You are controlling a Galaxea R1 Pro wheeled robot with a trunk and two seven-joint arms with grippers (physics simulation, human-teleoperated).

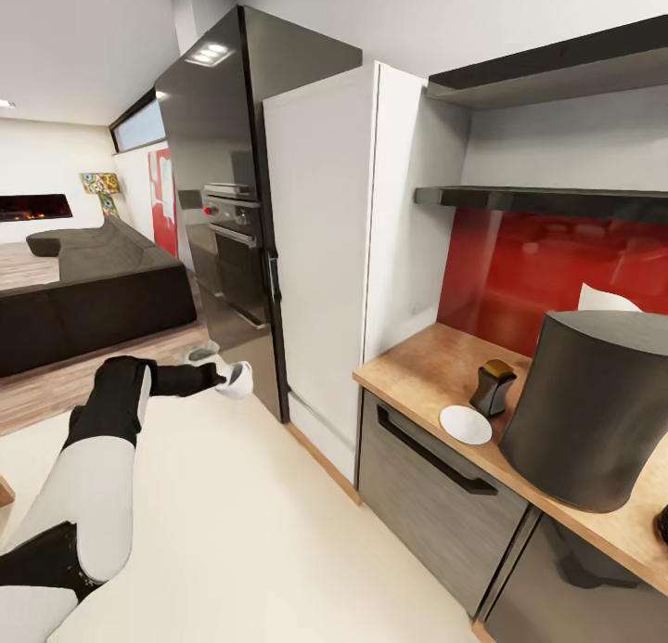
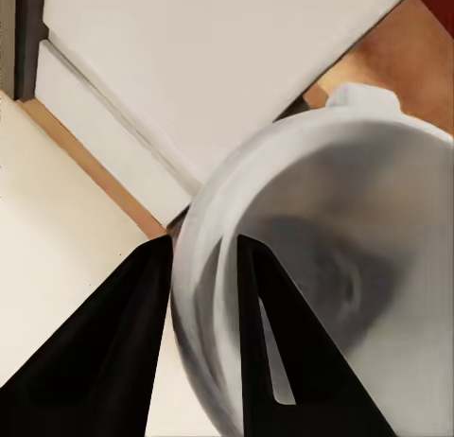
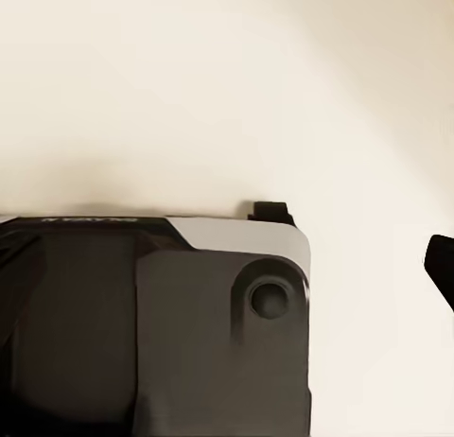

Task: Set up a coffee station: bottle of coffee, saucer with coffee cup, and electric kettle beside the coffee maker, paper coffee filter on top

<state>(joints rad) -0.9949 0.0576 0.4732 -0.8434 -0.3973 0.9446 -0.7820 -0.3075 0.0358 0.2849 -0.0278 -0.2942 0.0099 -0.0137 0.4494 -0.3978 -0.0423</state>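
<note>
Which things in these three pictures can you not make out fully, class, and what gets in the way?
- Coffee maker, head view: cut off by the right edge.
- Paper filter, head view: mostly hidden behind the coffee maker.
- Coffee cup, left wrist view: held by the left claw, blurred, partly cut off.
- Right claw, right wrist view: open or shut unclear.

The coffee cup is white and round, its rim gripped between the two dark fingers of the left gripper, one finger inside and one outside; in the head view the coffee cup hangs over the floor, well apart from the coffee maker; the coffee maker, a dark tapered cylinder, stands upright on the wooden countertop; the saucer, white and flat, lies just beside the coffee maker; a small dark bottle of coffee with a golden top stands close behind the saucer; a white paper coffee filter shows behind the coffee maker.
</note>
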